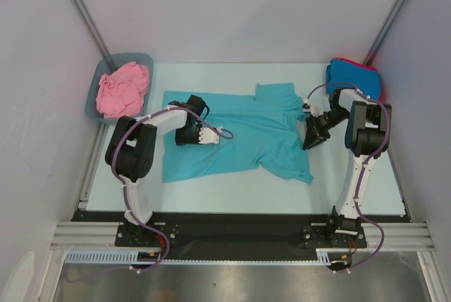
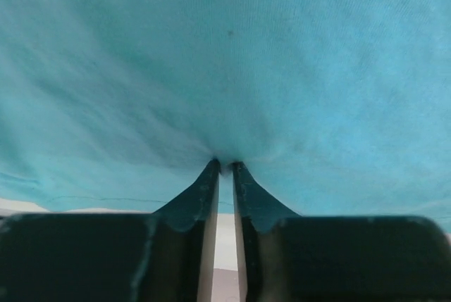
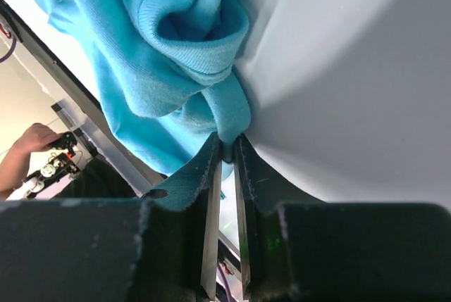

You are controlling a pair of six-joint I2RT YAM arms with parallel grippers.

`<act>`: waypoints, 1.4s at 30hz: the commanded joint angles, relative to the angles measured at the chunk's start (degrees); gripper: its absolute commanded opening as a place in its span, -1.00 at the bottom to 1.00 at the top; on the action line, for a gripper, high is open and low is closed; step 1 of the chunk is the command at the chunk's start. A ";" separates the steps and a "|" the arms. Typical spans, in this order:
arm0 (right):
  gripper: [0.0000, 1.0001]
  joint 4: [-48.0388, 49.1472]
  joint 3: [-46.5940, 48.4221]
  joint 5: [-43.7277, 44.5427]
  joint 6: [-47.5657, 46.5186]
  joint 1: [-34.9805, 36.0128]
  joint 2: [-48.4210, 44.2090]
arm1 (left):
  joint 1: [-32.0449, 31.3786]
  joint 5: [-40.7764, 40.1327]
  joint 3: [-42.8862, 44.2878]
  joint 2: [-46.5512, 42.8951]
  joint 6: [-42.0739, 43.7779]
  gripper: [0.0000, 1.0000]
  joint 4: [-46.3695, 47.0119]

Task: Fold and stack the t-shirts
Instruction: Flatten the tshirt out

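Top external: teal shirt (image 1: 239,129) lies spread mid-counter (image 1: 211,193). L fingers (image 2: 204,189) closed, pinching its cloth nr the left side. R fingers (image 3: 204,168) closed on a bunched fold at its right edge. Pink shirt (image 1: 123,91) in tub (image 1: 95,101), far-left corner. Blue shirt (image 1: 349,77) atop red shirt (image 1: 371,71), far-right corner.
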 commanded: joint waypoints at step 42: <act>-1.00 -12.18 0.82 28.86 -16.16 6.98 -15.54 | 5.69 -6.15 -1.16 4.95 6.41 -0.74 -11.04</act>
